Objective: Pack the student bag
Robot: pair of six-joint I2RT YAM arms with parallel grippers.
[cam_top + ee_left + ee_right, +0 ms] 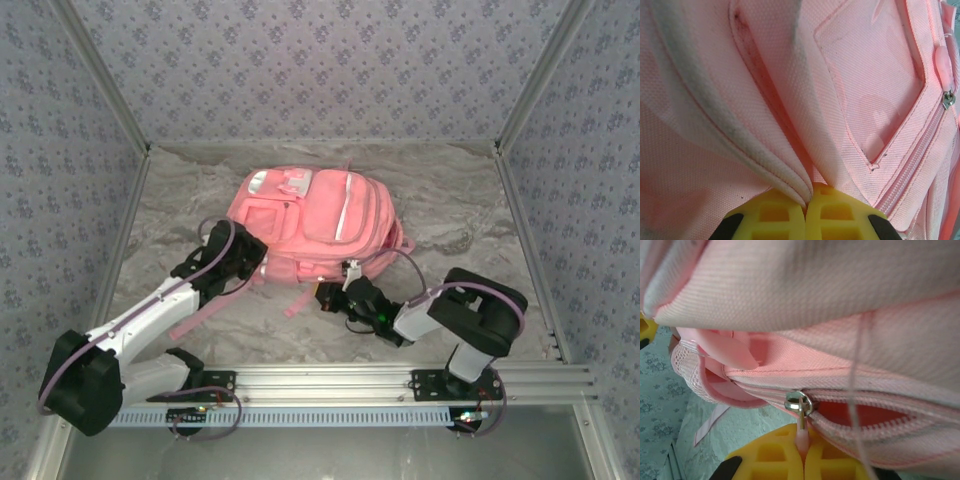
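Observation:
The student bag (pixel 315 225), a large pink fabric backpack with pale strips, lies flat in the middle of the table. My left gripper (pixel 243 262) is at the bag's near left corner, its yellow fingers (pixel 772 215) shut on a pinched fold of the bag's pink fabric (pixel 805 192). At the bag's near edge, my right gripper (pixel 335 293) is shut on the pink zipper pull (pixel 802 436), which hangs from a silver slider (pixel 799 402). To the right of the slider the zipper gapes, showing a red inside (pixel 855 415).
A loose pink shoulder strap (pixel 205 308) trails from the bag toward the left arm. Patterned walls enclose the marbled table (pixel 450 205) on three sides, and a metal rail (pixel 400 380) runs along the near edge.

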